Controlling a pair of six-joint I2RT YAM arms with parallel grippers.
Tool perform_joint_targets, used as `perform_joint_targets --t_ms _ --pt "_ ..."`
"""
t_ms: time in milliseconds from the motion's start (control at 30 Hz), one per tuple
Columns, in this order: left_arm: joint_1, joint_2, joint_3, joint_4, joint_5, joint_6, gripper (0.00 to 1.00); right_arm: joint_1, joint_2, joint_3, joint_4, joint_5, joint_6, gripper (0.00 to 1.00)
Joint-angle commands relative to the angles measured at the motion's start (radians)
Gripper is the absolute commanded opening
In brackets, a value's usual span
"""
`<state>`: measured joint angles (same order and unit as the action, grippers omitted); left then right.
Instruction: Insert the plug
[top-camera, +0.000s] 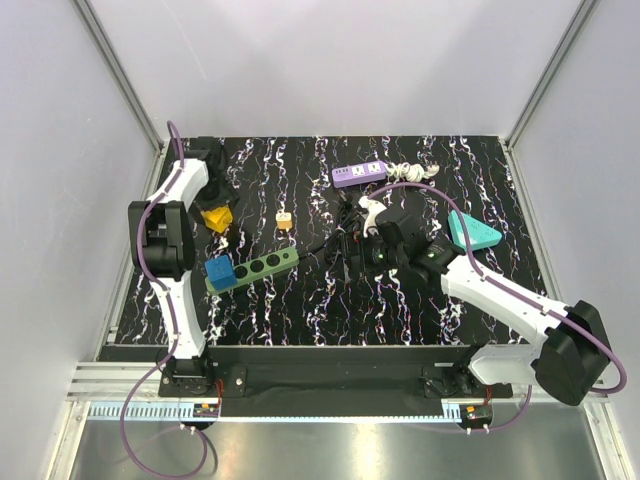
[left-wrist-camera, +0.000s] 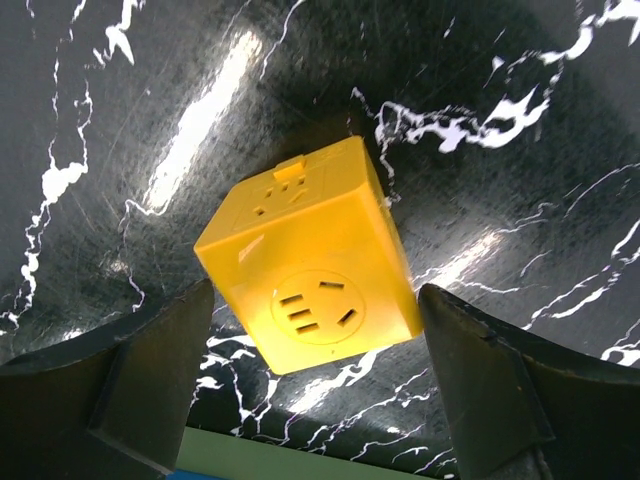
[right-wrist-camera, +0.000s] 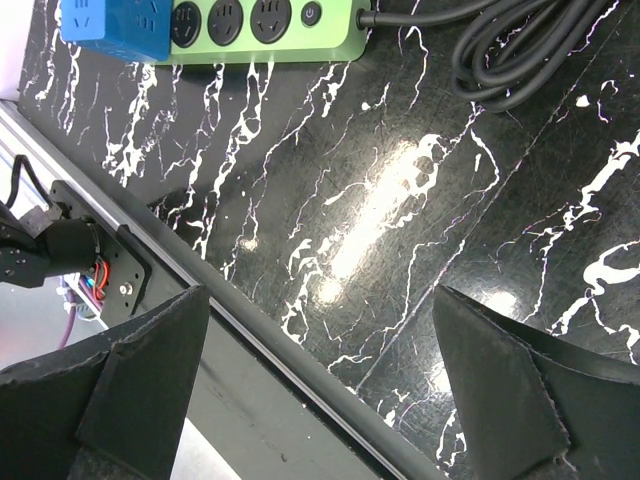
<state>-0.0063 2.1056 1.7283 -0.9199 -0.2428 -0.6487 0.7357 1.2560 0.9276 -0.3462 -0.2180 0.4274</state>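
Right wrist view: a power symbol marked the round button (right-wrist-camera: 311, 14) at the 3 o'clock end of the green power strip (right-wrist-camera: 265, 48). No lettering, brand or number was legible elsewhere.

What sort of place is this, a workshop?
Likely a robotics lab test cell: white walls enclose a marbled black table, a left arm and right arm are bolted at its edge, and a green power strip and yellow socket cube lie out.
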Motion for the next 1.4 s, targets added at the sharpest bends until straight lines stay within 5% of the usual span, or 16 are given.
perform_joint_targets --t_ms 0,100,200,367,467,567,833,1033,1367 --pt "0.006 0.025 0.056 0.021 -0.003 -0.016 0.86 -0.004 0.01 0.04 0.003 0.028 -0.024 1.0" --pt "0.006 0.037 0.062 0.021 0.01 -0.011 0.81 -0.004 0.01 0.037 0.004 0.029 -0.022 1.0" --pt "0.006 0.027 0.059 0.024 0.019 0.006 0.64 -0.004 0.002 0.031 0.004 0.035 -0.021 1.0" --pt "0.006 -0.03 0.025 0.039 0.007 0.05 0.16 -0.004 -0.015 0.028 0.003 0.037 0.01 1.0" --pt "-0.001 -0.088 -0.013 0.061 0.014 0.096 0.0 -0.004 -0.029 0.037 -0.004 0.035 0.042 1.0" --pt "-0.053 -0.182 -0.071 0.122 -0.003 0.179 0.0 -0.016 -0.032 0.051 -0.037 0.071 0.111 1.0" --pt "-0.414 -0.522 -0.245 0.28 -0.346 0.363 0.0 -0.28 0.04 0.205 -0.166 -0.051 0.237 0.95" --pt "-0.662 -0.757 -0.43 0.44 -0.47 0.483 0.0 -0.306 0.013 0.4 -0.253 -0.052 0.251 0.97" --pt "-1.099 -0.917 -0.742 0.945 -0.928 0.869 0.0 -0.318 -0.023 0.557 -0.382 -0.122 0.277 0.96"
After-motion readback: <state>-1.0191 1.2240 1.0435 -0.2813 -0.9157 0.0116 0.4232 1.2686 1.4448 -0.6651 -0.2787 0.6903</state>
